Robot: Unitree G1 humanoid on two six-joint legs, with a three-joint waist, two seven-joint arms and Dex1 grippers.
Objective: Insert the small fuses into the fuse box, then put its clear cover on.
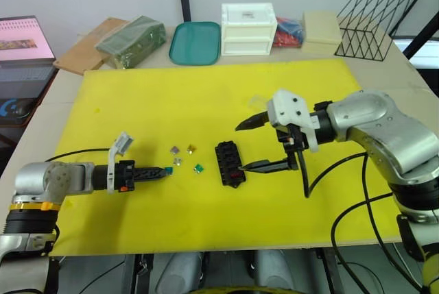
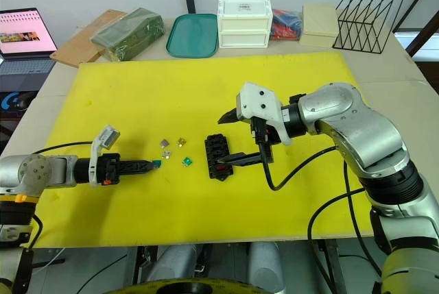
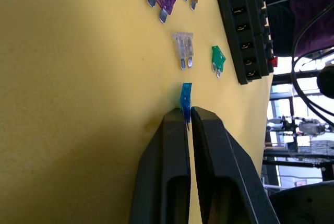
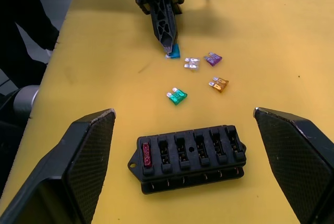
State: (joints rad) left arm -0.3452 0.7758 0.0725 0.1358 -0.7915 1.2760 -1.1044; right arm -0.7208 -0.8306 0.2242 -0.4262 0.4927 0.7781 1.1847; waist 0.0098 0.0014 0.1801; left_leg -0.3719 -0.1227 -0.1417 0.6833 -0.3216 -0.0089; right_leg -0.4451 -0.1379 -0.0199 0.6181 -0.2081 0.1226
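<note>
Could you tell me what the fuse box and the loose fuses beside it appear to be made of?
The fuse box looks like moulded matte black plastic, with metal contacts glinting in its slots. The loose fuses look like translucent tinted plastic with bare silvery metal blades. The left end effector pinches a blue fuse of the same look.

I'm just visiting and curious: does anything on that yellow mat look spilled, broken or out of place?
Nothing looks damaged. Four tiny translucent blade fuses lie loose on the yellow mat beside the small black fuse box, which holds one red fuse. The left gripper pinches a teal fuse; the right gripper is open over the box.
</note>
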